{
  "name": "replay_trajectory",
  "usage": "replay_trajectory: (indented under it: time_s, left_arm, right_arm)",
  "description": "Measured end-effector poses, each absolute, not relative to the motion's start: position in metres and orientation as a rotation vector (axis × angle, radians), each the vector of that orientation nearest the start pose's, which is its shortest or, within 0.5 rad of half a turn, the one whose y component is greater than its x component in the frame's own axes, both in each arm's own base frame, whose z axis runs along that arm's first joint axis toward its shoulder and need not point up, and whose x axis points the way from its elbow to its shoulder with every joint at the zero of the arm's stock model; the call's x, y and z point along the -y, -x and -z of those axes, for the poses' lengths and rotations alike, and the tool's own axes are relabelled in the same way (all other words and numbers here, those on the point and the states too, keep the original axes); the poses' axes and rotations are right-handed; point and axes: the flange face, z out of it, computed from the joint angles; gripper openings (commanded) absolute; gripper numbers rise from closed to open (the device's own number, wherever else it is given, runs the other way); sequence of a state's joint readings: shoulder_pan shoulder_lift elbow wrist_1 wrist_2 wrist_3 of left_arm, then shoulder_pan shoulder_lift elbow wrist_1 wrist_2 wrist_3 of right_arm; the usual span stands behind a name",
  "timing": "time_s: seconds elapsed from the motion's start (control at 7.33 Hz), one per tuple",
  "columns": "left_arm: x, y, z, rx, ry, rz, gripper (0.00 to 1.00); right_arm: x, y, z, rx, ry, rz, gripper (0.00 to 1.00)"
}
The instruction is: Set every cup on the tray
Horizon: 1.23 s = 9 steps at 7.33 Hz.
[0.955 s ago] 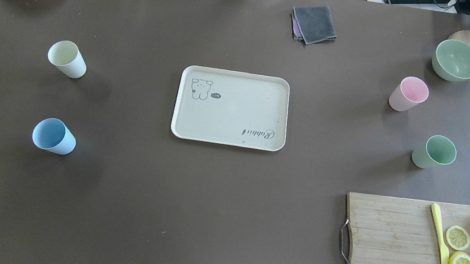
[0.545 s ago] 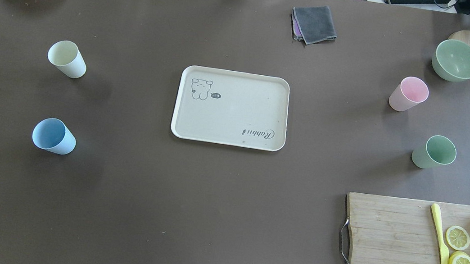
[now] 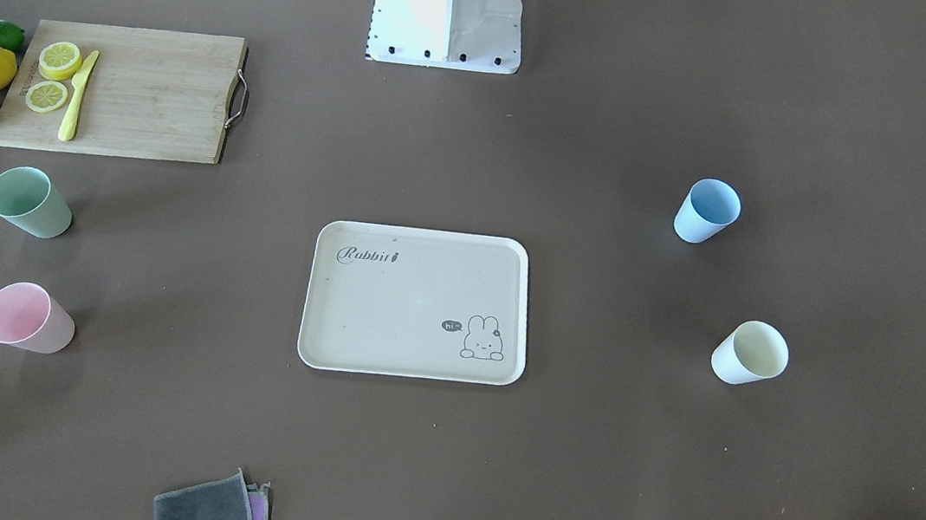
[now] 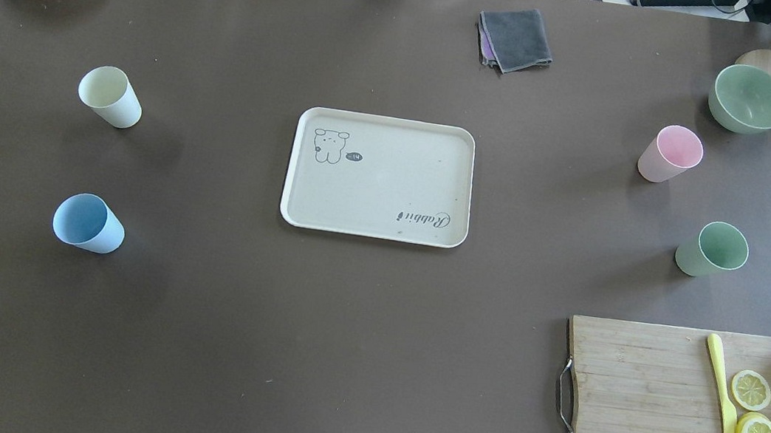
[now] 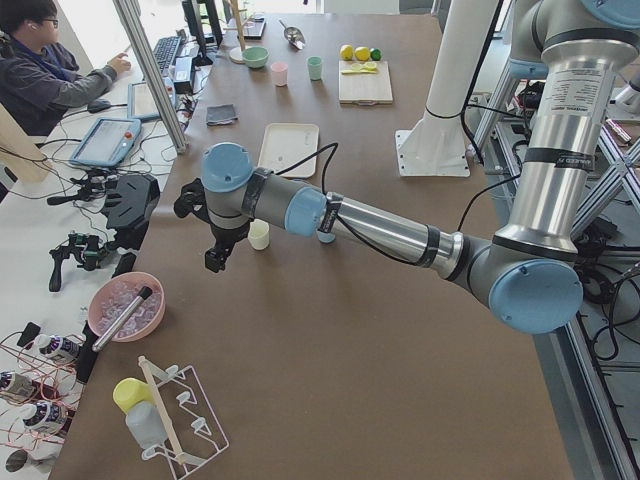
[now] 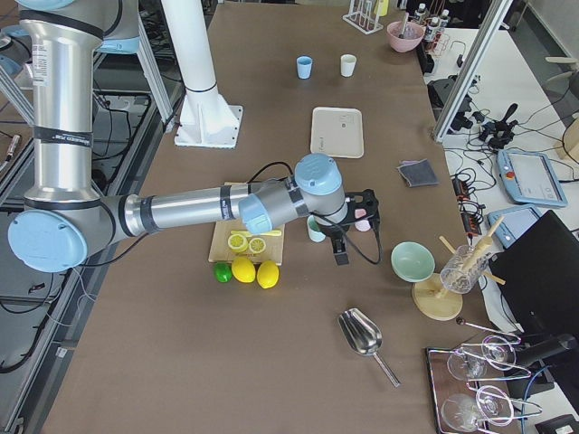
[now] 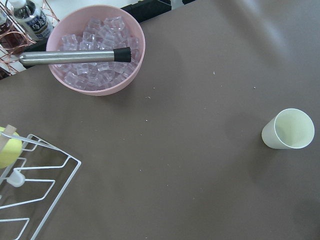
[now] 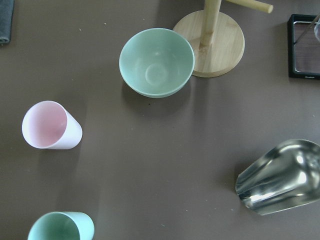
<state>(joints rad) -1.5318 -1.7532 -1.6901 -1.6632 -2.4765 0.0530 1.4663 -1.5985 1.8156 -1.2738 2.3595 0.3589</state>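
Cups await collection: 4 cups are seen standing upright on the brown table (image 4: 353, 346), none of them yet on the tray (image 4: 390, 183), which lies at the table's centre with no cup on it. The yellow cup (image 4: 110, 96) and the blue cup (image 4: 88, 223) are set well apart from the tray on the robot's left. The pink cup (image 4: 670, 154) and the green cup (image 4: 712, 249) are set on its right, the green one near a cutting board (image 4: 636, 406). The left gripper (image 5: 214, 262) is held over the table near the yellow cup, and the right gripper (image 6: 340, 259) near the pink and green cups. Both claws are spread open.

The task is judged to be at step 1, the approach to a first cup. For the next move, a claw would need to be lowered over a cup's wall and closed on it, so that the cup can be carried upright to the tray.
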Motion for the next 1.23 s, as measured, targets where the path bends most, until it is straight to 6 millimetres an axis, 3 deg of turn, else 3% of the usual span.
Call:
replay_trajectory:
  time_s: [0.27, 0.55, 0.82, 1.23]
  left_arm:
    - [0.602, -0.036, -0.495, -0.954, -0.324, -0.179, 0.99]
    - [0.624, -0.104, -0.498, -1.0, -0.261, -0.15, 0.98]
    - [0.626, -0.16, -0.485, -1.022, -0.207, -0.147, 0.97]
    - [0.617, -0.227, -0.493, -0.987, -0.228, -0.143, 0.97]
  right_arm:
    - [0.542, 0.079, -0.464, 0.881, -0.239, -0.075, 1.0]
    - [0.567, 0.142, -0.439, 0.873, -0.209, -0.065, 1.0]
    - [0.574, 0.177, -0.426, 0.844, -0.192, -0.042, 1.0]
    - [0.573, 0.193, -0.422, 0.822, -0.193, -0.026, 1.0]
